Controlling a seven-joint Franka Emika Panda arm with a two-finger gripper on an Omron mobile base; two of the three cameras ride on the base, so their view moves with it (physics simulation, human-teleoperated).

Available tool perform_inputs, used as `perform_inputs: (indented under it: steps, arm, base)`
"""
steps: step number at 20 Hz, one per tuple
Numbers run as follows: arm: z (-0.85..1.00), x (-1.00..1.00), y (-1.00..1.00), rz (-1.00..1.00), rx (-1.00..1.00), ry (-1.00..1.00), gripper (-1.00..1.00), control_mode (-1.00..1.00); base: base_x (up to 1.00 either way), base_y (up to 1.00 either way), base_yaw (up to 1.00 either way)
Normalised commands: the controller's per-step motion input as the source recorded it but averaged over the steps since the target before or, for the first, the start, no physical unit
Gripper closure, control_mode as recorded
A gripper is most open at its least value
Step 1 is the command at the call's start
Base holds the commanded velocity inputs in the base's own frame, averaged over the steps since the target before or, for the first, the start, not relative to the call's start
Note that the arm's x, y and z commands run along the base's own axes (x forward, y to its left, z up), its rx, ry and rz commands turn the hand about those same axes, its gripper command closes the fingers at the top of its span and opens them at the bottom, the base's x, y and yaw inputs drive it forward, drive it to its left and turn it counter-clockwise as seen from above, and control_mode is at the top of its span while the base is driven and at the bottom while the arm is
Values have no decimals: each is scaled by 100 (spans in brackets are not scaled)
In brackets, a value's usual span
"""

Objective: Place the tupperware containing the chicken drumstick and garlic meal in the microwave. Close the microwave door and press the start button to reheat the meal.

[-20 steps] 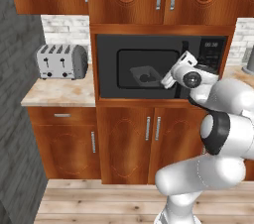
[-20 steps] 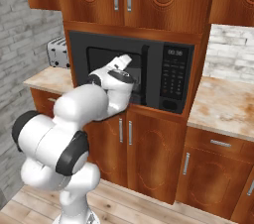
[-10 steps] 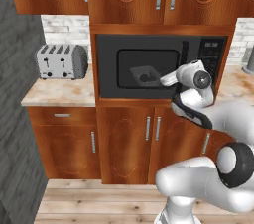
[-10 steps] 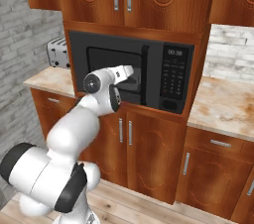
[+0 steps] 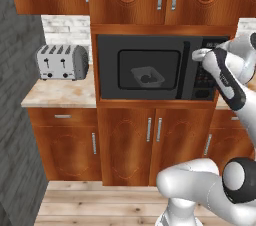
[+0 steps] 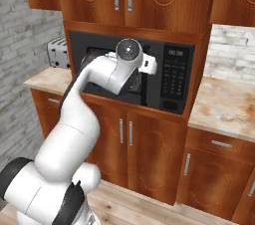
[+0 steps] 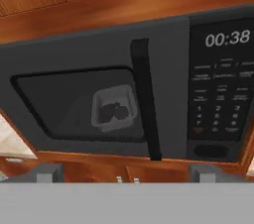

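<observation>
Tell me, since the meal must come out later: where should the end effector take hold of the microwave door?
On the microwave door's vertical bar handle, approached from the front, fingers either side. It is the door's one raised part, beside the keypad.

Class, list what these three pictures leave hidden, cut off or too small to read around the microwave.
- Keypad labels on the microwave: too small and blurred in the hand view.
- Food in the tupperware: a dark lump dimmed by the microwave door window.
- Door window in the right base view: the arm covers much of it.
- Toaster: partly behind the cabinet side, right base view.

Arm raised, pincer fingertips apart.
</observation>
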Motion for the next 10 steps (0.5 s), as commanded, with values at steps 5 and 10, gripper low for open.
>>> perform_inputs:
  steps: [5,10]
  arm:
    - [-76,-25,-43,-2,34,-6,-100,-100]
    - [-52,-33,-4,-6,11,-3,100,-100]
  base:
    - [0,0,0]
    - [0,0,0]
